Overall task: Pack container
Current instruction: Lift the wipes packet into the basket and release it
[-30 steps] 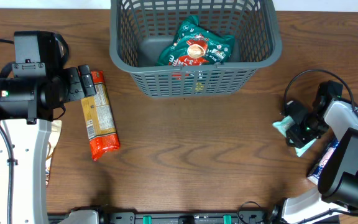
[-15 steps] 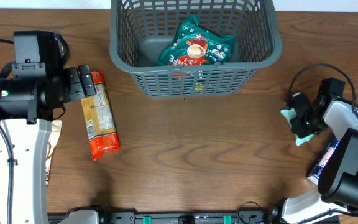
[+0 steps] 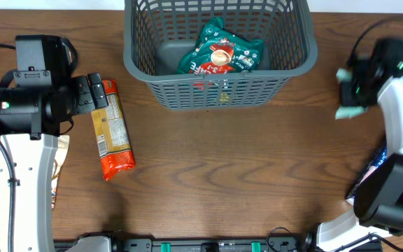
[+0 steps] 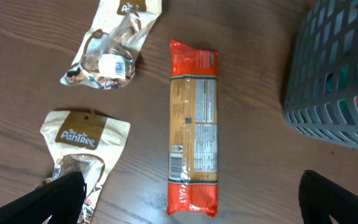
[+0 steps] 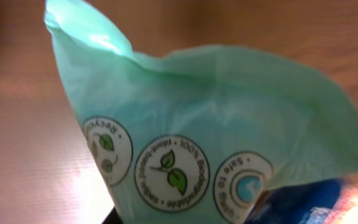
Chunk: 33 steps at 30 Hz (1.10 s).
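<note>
The container (image 3: 219, 87), a dark grey lattice basket, stands at the table's far middle with a green snack packet (image 3: 222, 52) inside. Its corner shows in the left wrist view (image 4: 344, 93). My right gripper (image 3: 352, 87) hangs to the right of the container, shut on a pale green packet (image 3: 350, 112) that fills the right wrist view (image 5: 197, 124) and hides the jaws. My left gripper (image 3: 98, 91) stands open over the far end of a long orange-red packet (image 3: 110, 133), which lies flat between the wide-apart fingers (image 4: 55, 199) in the wrist view (image 4: 193, 127).
Two brown-and-white PanTree pouches (image 4: 110, 46) (image 4: 82, 146) lie left of the orange-red packet; one peeks from under the left arm (image 3: 60, 157). A blue packet (image 3: 369, 175) lies at the right edge, also seen below the green one (image 5: 303, 205).
My right gripper closed on the pale green packet and lifted it from the table's right side toward the far edge, beside the container. The left arm stayed still.
</note>
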### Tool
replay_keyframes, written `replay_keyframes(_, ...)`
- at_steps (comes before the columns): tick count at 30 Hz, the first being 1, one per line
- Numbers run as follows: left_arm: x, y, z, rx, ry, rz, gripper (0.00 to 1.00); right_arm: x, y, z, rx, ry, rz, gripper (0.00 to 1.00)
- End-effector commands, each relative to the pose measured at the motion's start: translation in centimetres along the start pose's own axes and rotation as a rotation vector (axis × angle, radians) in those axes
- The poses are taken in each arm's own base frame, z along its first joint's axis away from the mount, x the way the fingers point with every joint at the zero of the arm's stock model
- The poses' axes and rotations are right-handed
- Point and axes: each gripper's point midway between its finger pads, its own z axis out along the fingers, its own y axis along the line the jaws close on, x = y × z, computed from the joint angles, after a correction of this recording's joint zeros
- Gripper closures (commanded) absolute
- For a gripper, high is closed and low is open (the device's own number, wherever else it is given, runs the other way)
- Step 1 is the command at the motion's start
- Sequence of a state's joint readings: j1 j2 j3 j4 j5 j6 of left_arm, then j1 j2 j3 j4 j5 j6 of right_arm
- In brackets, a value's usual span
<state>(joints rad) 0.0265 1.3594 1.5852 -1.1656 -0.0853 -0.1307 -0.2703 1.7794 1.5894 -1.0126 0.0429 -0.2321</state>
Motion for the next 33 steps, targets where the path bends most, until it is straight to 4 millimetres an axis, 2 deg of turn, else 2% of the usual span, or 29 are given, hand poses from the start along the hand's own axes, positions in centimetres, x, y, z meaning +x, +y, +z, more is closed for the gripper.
replay_keyframes(1, -0.1, 0.4, -0.1, -0.014, -0.007, 0.001, 0.01, -5.7, -0.2, -6.6, 0.045, -0.18, 0.097, 0.99)
replay_keyframes(5, -0.1, 0.4, -0.1, -0.014, -0.007, 0.001, 0.01, -10.4, 1.2, -14.5, 0.053, -0.383, 0.057, 0.99)
replay_keyframes(7, -0.1, 0.4, -0.1, -0.014, -0.007, 0.001, 0.01, -12.4, 2.7, -18.6, 0.056, -0.5, 0.024, 0.99)
replay_keyframes(8, -0.1, 0.4, -0.1, -0.014, -0.007, 0.001, 0.01, -13.3, 3.9, -20.8, 0.048, -0.561, -0.019, 0.99)
replay_keyframes(10, -0.1, 0.4, -0.1, -0.014, -0.007, 0.001, 0.01, -14.3, 6.4, -23.6, 0.027, -0.64, -0.112, 0.99)
replay_keyframes(12, -0.2, 0.4, -0.1, -0.014, -0.007, 0.001, 0.01, -14.7, 10.7, -25.9, -0.017, -0.712, -0.305, 0.99)
replay_keyframes(15, -0.2, 0.4, -0.1, -0.014, -0.007, 0.0, 0.01, -14.0, 17.5, -27.3, -0.076, -0.771, -0.624, 0.99)
replay_keyframes(18, -0.2, 0.4, -0.1, -0.014, -0.007, 0.0, 0.01, -13.0, 23.1, -27.0, -0.104, -0.783, -0.854, 0.99)
replay_keyframes(19, -0.2, 0.4, -0.1, -0.014, -0.007, 0.0, 0.01, -12.8, 24.3, -26.7, -0.111, -0.781, -0.897, 0.99)
replay_keyframes(22, -0.2, 0.4, -0.1, -0.014, -0.007, 0.001, 0.01, -12.6, 28.2, -24.3, -0.147, -0.752, -0.996, 0.99)
replay_keyframes(25, -0.2, 0.4, -0.1, -0.014, -0.007, 0.001, 0.01, -12.3, 31.1, -20.2, -0.202, -0.684, -1.095, 0.99)
replay_keyframes(29, -0.1, 0.4, -0.1, -0.014, -0.007, 0.001, 0.01, -11.4, 33.8, -14.0, -0.287, -0.563, -1.187, 0.99)
replay_keyframes(33, -0.1, 0.4, -0.1, -0.014, -0.007, 0.001, 0.01, -10.1, 34.9, -8.0, -0.333, -0.42, -1.207, 0.99)
